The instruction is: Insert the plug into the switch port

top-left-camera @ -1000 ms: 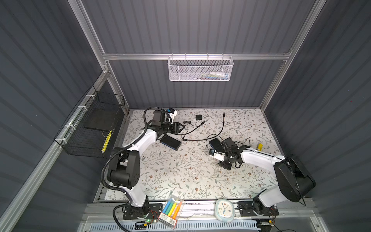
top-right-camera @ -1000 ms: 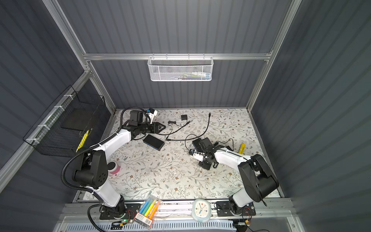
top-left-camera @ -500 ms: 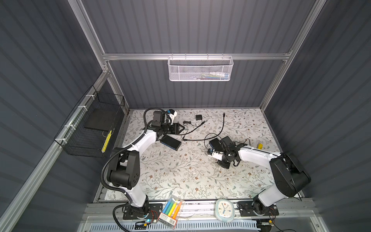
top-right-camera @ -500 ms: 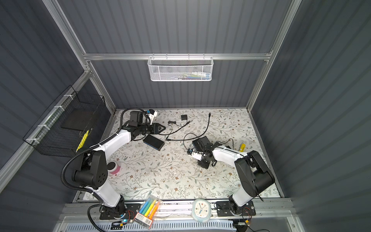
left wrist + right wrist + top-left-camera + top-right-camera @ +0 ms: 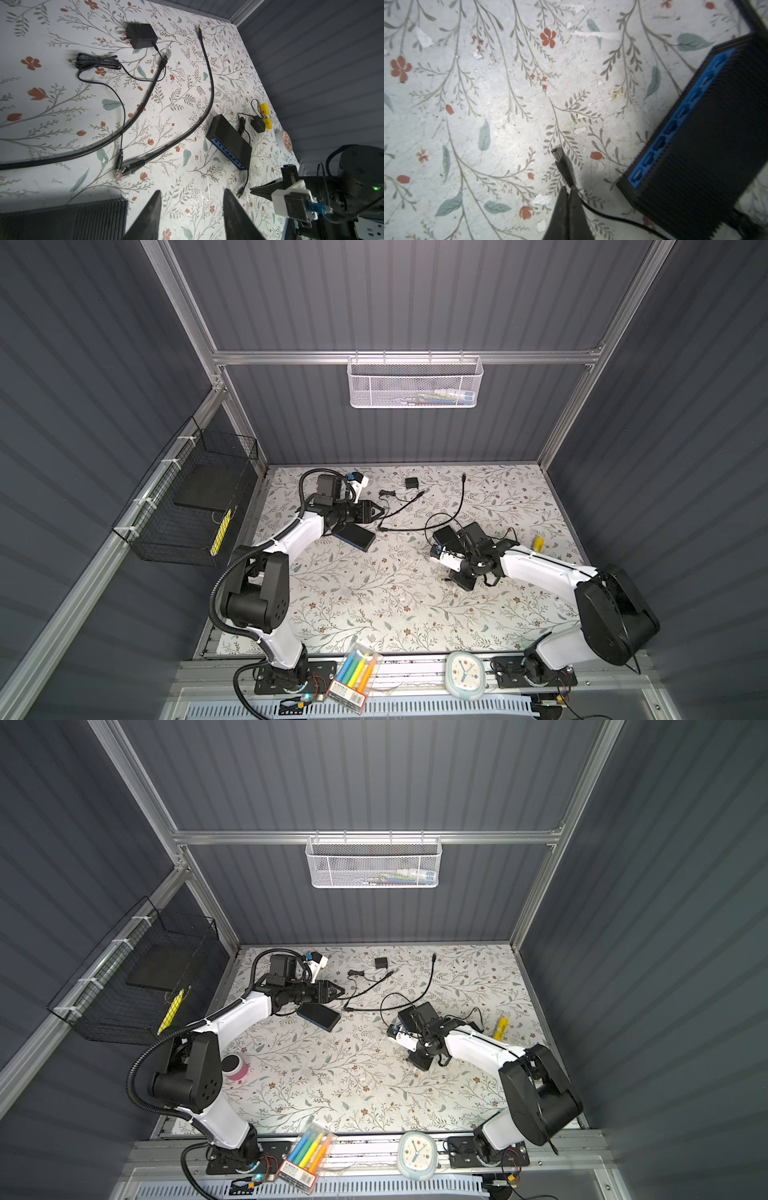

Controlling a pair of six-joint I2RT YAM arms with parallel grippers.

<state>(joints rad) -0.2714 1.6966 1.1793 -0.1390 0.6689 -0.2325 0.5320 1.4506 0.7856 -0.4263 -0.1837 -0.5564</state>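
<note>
Plug point(image 5: 557, 154), a small barrel type on a thin black cord, sits on the floral mat point(image 5: 374, 597) just off the end of the switch's blue port row, near it but not touching. The right gripper point(image 5: 568, 192) has its fingers pressed together, just above the plug's rear end where the cord begins. The metal tip points out ahead of the fingers, running alongside the port face.

The switch point(image 5: 706, 145) lies flat on the mat, and the plug's own cord trails past its near corner. Behind the switch lie a small black adapter point(image 5: 257, 124) and a yellow tube point(image 5: 266, 116).

Further out, a flat black network cable point(image 5: 209, 99) curves across the mat, its clear connector point(image 5: 124, 171) lying well clear of the switch. Beyond it are a bundled thin cord point(image 5: 97, 62) and a second power adapter point(image 5: 141, 35). The left gripper point(image 5: 191, 207) hangs with its jaws apart and nothing between them, beside a second black switch point(image 5: 354, 537).
</note>
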